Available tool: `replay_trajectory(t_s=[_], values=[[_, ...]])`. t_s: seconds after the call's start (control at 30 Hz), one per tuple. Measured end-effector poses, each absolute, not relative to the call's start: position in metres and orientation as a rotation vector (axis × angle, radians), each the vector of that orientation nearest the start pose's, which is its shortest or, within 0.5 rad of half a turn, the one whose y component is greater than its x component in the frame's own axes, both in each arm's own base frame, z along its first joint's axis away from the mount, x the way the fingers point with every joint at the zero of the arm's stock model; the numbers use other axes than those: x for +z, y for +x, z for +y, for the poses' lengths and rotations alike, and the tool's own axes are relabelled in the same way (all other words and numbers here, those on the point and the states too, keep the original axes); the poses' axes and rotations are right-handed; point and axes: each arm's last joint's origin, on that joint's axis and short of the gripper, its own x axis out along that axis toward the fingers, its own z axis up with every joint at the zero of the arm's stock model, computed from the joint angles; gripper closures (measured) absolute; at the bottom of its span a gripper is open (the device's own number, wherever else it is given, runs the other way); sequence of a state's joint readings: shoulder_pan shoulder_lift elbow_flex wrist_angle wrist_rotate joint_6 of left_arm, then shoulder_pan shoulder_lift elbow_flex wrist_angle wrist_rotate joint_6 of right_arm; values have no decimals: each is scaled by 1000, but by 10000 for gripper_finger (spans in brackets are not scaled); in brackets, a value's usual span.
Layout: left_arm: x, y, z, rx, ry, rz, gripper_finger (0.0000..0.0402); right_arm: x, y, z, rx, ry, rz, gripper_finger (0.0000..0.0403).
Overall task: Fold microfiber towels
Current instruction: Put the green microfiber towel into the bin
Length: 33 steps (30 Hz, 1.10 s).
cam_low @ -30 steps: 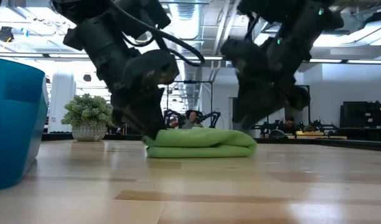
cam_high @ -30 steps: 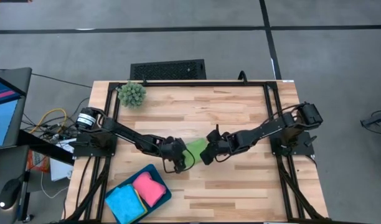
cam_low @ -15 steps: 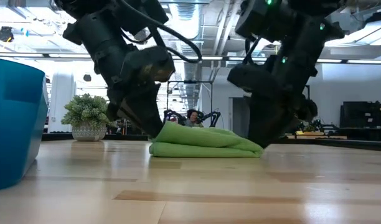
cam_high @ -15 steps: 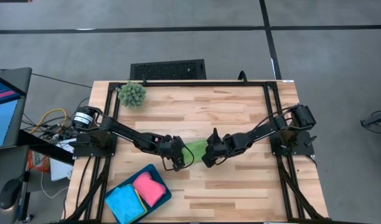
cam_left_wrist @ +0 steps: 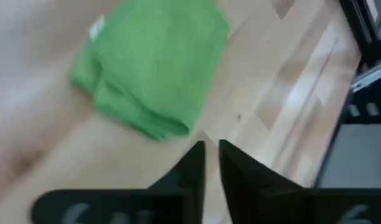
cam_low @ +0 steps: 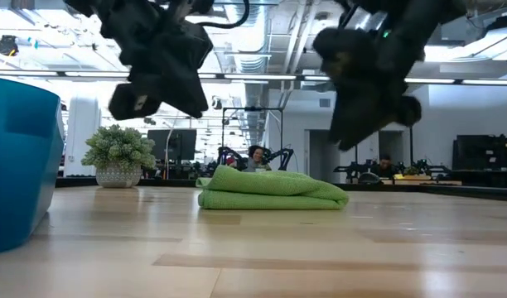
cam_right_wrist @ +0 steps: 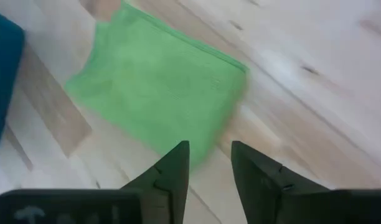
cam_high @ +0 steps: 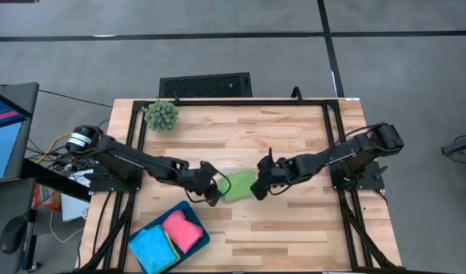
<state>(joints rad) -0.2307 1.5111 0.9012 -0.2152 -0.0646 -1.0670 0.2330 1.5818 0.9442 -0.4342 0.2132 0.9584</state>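
A folded green towel (cam_high: pixel 238 186) lies mid-table between both raised grippers. The left gripper (cam_left_wrist: pixel 210 163) hangs nearly closed and empty; the right gripper (cam_right_wrist: pixel 209 163) hangs open and empty. The fold looks finished; next, probably moving it to the teal tray (cam_high: pixel 196 212).

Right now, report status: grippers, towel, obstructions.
Left gripper nearly shut, empty, above table. Right gripper open, empty, above table. Green towel folded, lying flat between them. Nothing in the way.
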Motion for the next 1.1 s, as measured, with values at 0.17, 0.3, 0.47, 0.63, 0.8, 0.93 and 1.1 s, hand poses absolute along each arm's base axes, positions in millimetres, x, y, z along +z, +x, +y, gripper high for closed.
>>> replay_trajectory(t_s=[0.17,0.3,0.47,0.63,0.8,0.93,1.1], values=[[190,292,-69,483,-1118,896,281,214,271,65,-457,630,955,256],[182,295,-69,635,-1204,812,222,237,251,63,-480,627,904,254],[188,305,-65,575,-1225,703,191,255,236,58,-518,615,825,260],[188,307,-58,619,-1229,657,193,261,227,54,-541,589,807,265],[187,306,-56,628,-1271,677,191,261,227,54,-544,578,810,265],[186,306,-59,629,-1302,696,161,261,227,55,-534,561,815,264],[166,309,-62,691,-1356,775,109,260,226,57,-534,547,814,266]])
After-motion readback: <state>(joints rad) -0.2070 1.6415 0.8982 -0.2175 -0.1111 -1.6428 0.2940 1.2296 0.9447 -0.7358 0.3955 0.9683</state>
